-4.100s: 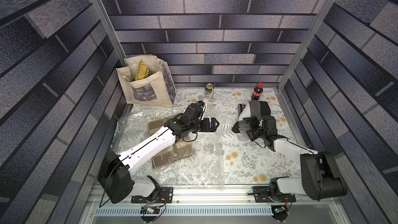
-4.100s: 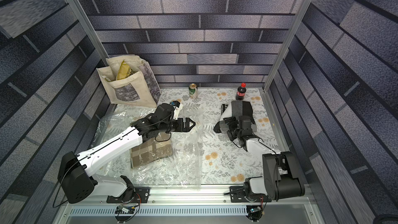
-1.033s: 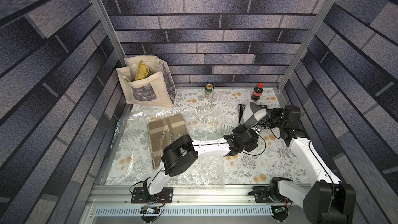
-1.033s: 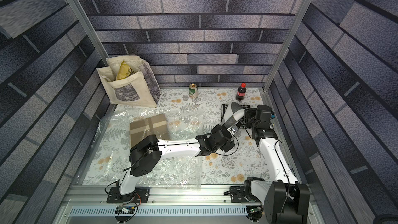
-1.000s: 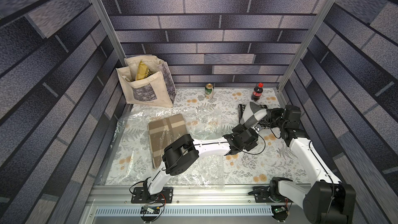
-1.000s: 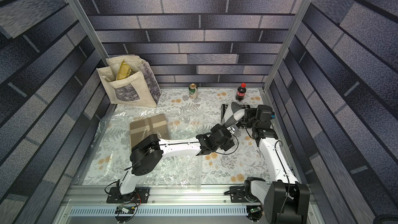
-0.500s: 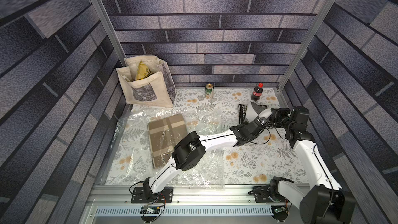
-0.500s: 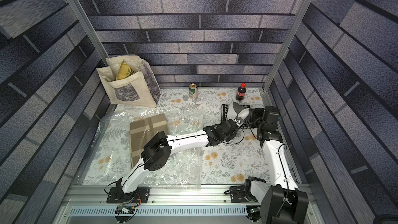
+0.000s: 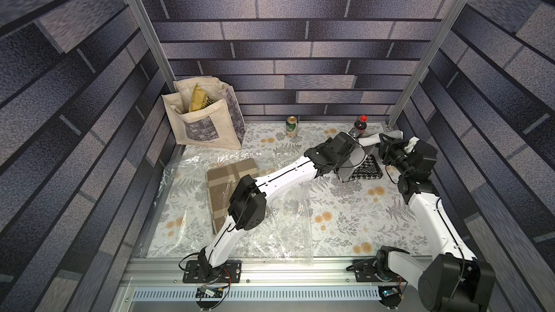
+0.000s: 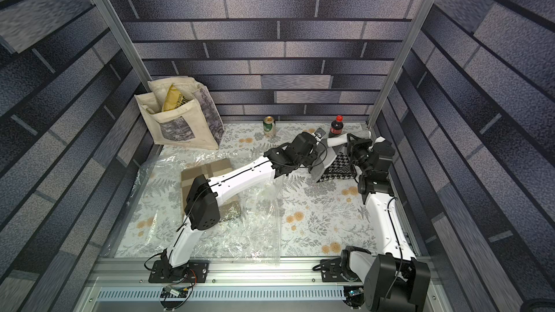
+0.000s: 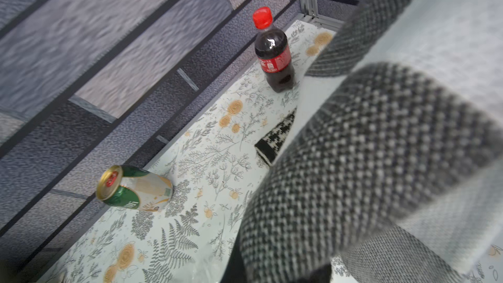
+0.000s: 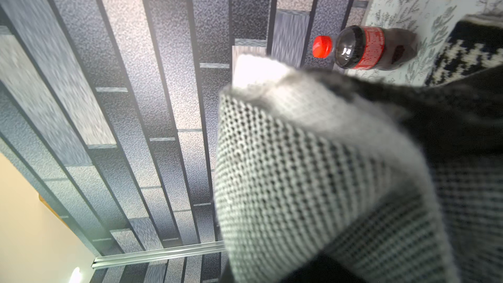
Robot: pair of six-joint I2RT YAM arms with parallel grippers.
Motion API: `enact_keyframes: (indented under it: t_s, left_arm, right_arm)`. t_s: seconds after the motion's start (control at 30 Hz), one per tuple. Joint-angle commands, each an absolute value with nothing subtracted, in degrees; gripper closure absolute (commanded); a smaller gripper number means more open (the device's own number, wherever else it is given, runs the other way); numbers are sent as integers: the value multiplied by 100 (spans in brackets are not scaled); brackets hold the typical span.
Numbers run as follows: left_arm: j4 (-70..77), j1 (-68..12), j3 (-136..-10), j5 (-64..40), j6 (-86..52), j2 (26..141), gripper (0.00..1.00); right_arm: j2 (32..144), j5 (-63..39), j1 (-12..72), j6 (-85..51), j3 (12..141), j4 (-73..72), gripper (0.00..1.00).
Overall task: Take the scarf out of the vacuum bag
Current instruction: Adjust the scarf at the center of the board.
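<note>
White, fern-printed desk (image 9: 345, 211) carries everything. Across it from 6 to 9 o'clock sprawls the clear, crinkled vacuum bag (image 9: 279, 235), slack and unheld. A cream tote bag (image 9: 204, 127) leans in the 10 o'clock corner, out of the working area. The grey and houndstooth knit scarf (image 9: 360, 165) is at 2 o'clock, well apart from the vacuum bag, so I judge it to be out. Its lower part rests on the desk while its upper edge is raised between the arms. A tan plaid folded cloth (image 9: 228, 172) lies at the bag's far end; whether film encloses it I cannot tell. The left end effector (image 9: 354, 137) and right end effector (image 9: 384, 141) are each clamped on the knit, probably to spread it. A cola bottle (image 9: 360, 124) stands just beyond at 1 o'clock, at risk of a knock, and a green can (image 9: 291, 126) stands at 12.
</note>
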State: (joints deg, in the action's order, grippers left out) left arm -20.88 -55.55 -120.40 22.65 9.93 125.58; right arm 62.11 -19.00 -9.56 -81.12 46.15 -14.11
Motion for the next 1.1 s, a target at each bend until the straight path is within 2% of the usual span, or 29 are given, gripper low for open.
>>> enact_keyframes:
  t_s: [0.0, 0.13, 0.5, 0.53, 0.6, 0.63, 0.7, 0.8, 0.97, 1.07]
  left_arm:
    - [-2491, -5568, -12157, 2280, 1179, 11996, 100]
    - [-2555, -5726, -11990, 2285, 1221, 11789, 100]
    - [-2563, -5763, -11425, 2007, 617, 11645, 100]
    - [-2544, -5731, -11379, 1960, 447, 11639, 87]
    - [-2347, -5658, -11094, 1829, 155, 11481, 50]
    - [-2065, -5620, -10778, 1720, 35, 11267, 31]
    - [-1128, -5569, -9794, 1709, -169, 10660, 1]
    - [-20, -5269, -8496, 1454, -648, 9610, 0]
    - [211, -4558, -7483, 1144, -1506, 8403, 0]
    - [6, -4303, -7193, 1113, -1675, 7966, 0]
  right_arm:
    - [5806, -1988, -989, -7582, 5135, -1346, 100]
    - [5624, -1958, -985, -7458, 5333, -630, 100]
    - [5851, -1951, -723, -7731, 5098, -1252, 100]
    - [5956, -1947, -600, -7705, 5127, -1305, 100]
    - [6132, -1942, -373, -7661, 5167, -1561, 100]
    - [6222, -1957, -263, -7637, 5215, -1696, 100]
    - [6365, -2049, -130, -7624, 5312, -1992, 100]
    - [6494, -2188, -88, -7739, 5346, -2767, 100]
    - [6666, -2102, -88, -7928, 5141, -3613, 100]
    - [6294, -1343, -49, -7709, 4795, -3266, 100]
